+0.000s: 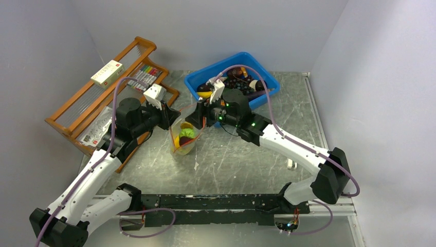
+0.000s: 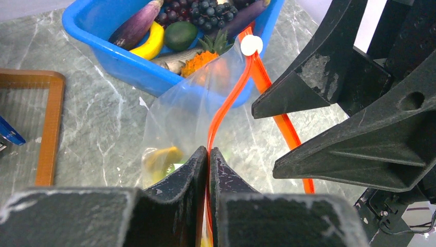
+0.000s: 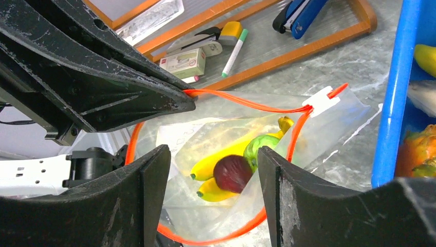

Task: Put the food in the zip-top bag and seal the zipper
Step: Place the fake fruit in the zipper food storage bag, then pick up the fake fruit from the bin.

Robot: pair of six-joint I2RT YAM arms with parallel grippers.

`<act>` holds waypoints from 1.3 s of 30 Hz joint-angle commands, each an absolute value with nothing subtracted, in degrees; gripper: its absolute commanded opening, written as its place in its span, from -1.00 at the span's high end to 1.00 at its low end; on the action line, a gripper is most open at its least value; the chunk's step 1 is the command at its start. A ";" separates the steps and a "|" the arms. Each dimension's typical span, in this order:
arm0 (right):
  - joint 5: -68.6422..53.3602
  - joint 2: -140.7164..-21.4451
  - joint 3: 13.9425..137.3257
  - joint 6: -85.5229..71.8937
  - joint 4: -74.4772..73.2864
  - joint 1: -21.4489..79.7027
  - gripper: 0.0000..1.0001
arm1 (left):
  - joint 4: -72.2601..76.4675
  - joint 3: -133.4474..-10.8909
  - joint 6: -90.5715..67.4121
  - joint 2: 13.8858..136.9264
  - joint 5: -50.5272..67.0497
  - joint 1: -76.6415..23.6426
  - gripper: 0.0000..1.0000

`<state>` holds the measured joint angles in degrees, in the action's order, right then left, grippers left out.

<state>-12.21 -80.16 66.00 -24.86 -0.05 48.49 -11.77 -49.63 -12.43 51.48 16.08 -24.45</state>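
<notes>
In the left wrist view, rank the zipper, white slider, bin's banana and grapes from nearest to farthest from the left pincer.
1. zipper: clamped in the left pincer.
2. white slider: at the strip's far end, ahead and slightly right.
3. banana: inside the blue bin, ahead left.
4. grapes: at the bin's back.

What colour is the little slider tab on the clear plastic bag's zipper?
White slider tab, clearest in the left wrist view.

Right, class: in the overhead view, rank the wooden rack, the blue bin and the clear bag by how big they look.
1. wooden rack, largest
2. blue bin, next
3. clear bag, plainly the smallest
None of these is close enough to call a tie.
</notes>
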 commanded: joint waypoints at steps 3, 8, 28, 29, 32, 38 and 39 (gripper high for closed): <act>-11.67 -79.75 67.60 -24.08 -0.97 48.71 -0.29 | -9.59 -49.26 -12.39 50.89 16.05 -23.94 0.86; -12.10 -79.28 67.44 -24.06 -0.48 48.73 -0.29 | -9.64 -49.27 -12.32 51.10 16.26 -23.91 0.86; -18.72 -74.85 71.70 -21.20 0.59 47.21 -0.33 | -9.60 -49.20 -12.38 50.76 15.90 -23.96 0.86; -17.94 -74.99 72.14 -20.70 -0.02 46.56 -0.33 | -9.75 -49.29 -12.33 50.67 15.96 -23.96 0.86; -14.55 -76.49 75.65 -16.73 -5.29 44.05 -0.33 | -9.94 -49.36 -12.22 50.40 15.81 -23.98 0.86; -5.20 -79.08 79.24 -8.67 -11.20 38.47 -0.32 | -9.65 -49.11 -12.22 50.60 15.88 -23.95 0.86; -4.62 -79.69 79.38 -8.00 -11.43 36.98 -0.32 | -9.91 -49.25 -12.17 50.69 16.00 -23.94 0.86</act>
<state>-10.98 -77.89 78.04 -14.22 -7.07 41.12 -11.77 -49.54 -12.43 51.05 16.08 -24.45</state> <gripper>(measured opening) 0.664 0.071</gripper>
